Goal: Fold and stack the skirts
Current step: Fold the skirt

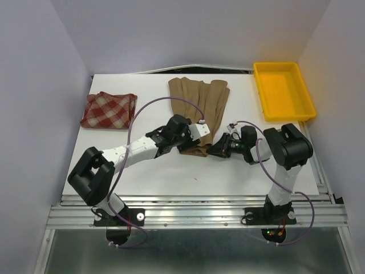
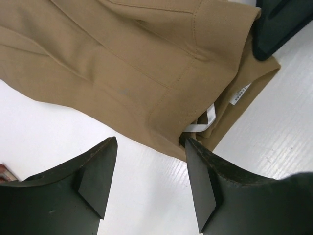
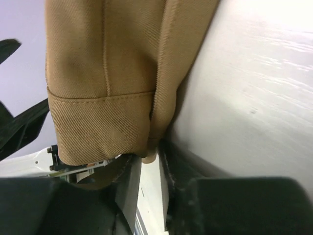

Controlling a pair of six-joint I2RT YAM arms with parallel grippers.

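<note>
The tan skirt (image 1: pixel 198 100) lies flat at the table's middle back, with its waistband toward me. The red-and-cream plaid skirt (image 1: pixel 108 110) rests folded at the back left. My left gripper (image 1: pixel 198 142) is above the waistband's near left end. In the left wrist view, the left gripper (image 2: pixel 149 142) is open over bare table, and one fingertip (image 2: pixel 193 147) overlaps the tan skirt (image 2: pixel 122 63) by a white label loop (image 2: pixel 208 117). My right gripper (image 1: pixel 214 149) is at the waistband's right corner. In the right wrist view, the right gripper (image 3: pixel 150 152) pinches the corner of the tan skirt (image 3: pixel 107 73) between nearly closed jaws.
A yellow tray (image 1: pixel 311 108) stands at the back right corner. White walls close in the table on the left, back and right. The two grippers sit a few centimetres apart over the table's middle. The right gripper's black body (image 2: pixel 281 24) shows in the left wrist view.
</note>
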